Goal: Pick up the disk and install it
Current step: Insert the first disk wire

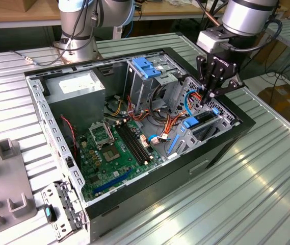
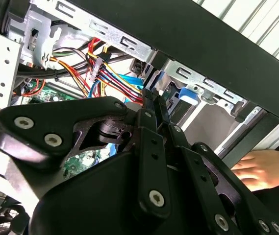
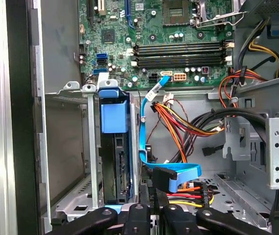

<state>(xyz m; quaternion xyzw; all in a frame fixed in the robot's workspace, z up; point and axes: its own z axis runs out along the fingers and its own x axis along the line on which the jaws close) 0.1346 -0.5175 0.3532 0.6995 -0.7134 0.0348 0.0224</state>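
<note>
The disk (image 1: pixel 202 121) stands on edge in the drive bay at the front corner of the open computer case (image 1: pixel 134 204), on the exterior view's right. Its dark body and blue rail (image 3: pixel 114 111) sit between the bay's metal walls in the first wrist view (image 3: pixel 115 166). My gripper (image 1: pixel 207 96) hangs just above the bay, a little over the disk's upper edge. Its fingers (image 2: pixel 153 112) are nearly together, most likely with something between them, so it is not quite shut. Whether the fingertips touch the disk I cannot tell.
A blue data cable (image 3: pixel 146 147) and a bundle of coloured wires (image 3: pixel 188 122) lie right beside the bay. Deeper in the case are the motherboard (image 1: pixel 111 148), the grey power-supply box (image 1: pixel 76 87) and a blue-latched cage (image 1: pixel 147 66). A hand (image 2: pixel 257 169) rests outside the case wall.
</note>
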